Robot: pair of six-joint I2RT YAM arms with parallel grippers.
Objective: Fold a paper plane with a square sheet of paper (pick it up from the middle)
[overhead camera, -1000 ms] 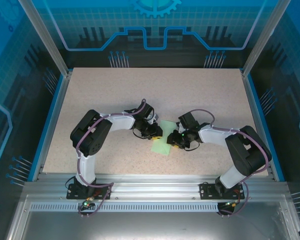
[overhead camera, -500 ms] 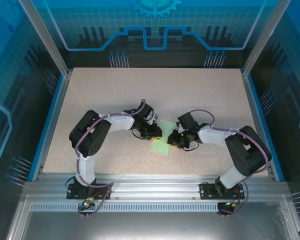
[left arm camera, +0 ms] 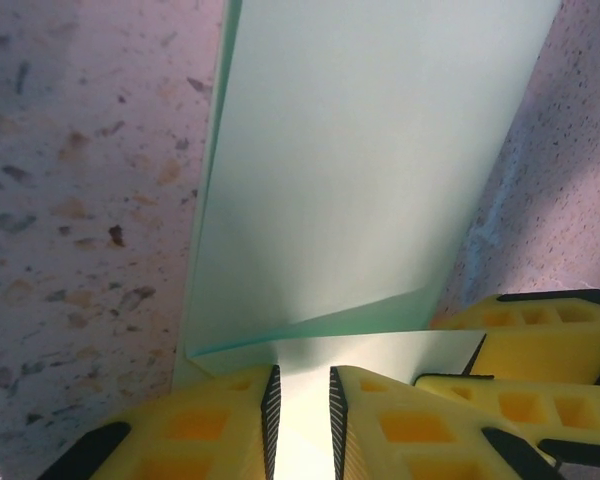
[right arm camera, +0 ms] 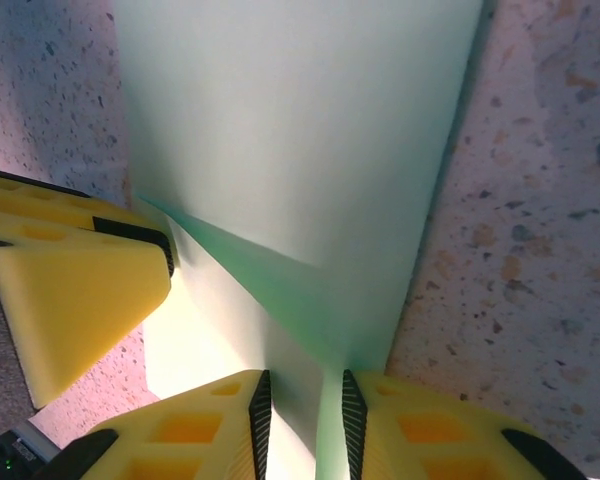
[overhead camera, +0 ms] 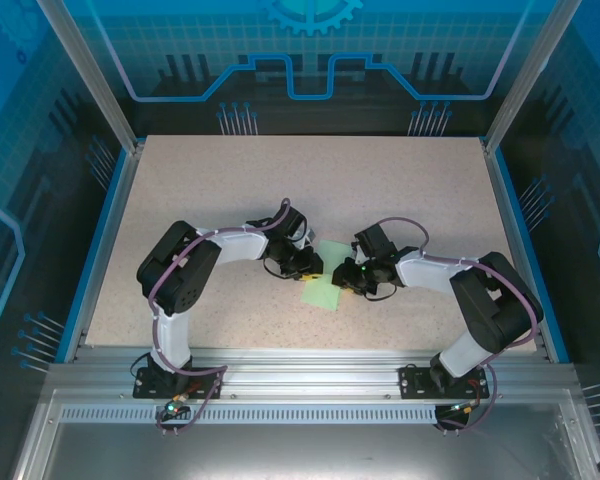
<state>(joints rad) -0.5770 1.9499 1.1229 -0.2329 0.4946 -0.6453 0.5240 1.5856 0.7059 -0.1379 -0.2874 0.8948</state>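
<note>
The square sheet of paper (overhead camera: 323,282) lies on the counter (overhead camera: 380,190), a little near of the middle, with a tool at either side; it is pale mint green and runs from far right to near left in the top view.

The left tool (left arm camera: 300,385) sits at the sheet's left edge; its yellow fingers (left arm camera: 195,430), faced with black ribbed pads, stand a narrow gap apart, and green paper shows in that gap; whether the pads pinch the paper or only rest over it cannot be told. Just past those fingertips a crease (left arm camera: 310,325) runs across the sheet, with a lighter strip of paper on the tool's side of it.

The right tool (right arm camera: 302,390) sits at the right edge, facing the left one; its pads also stand slightly apart, and the paper rises out of a shadowed fold into the gap; a firm clamp cannot be told here either.

In each wrist view the other tool's yellow fingertips show at the side, at the sheet's edge; beyond both tools the sheet lies flat on the speckled counter.

The left arm (overhead camera: 180,270) and right arm (overhead camera: 490,300) bend inward from their bases at the near edge.
</note>
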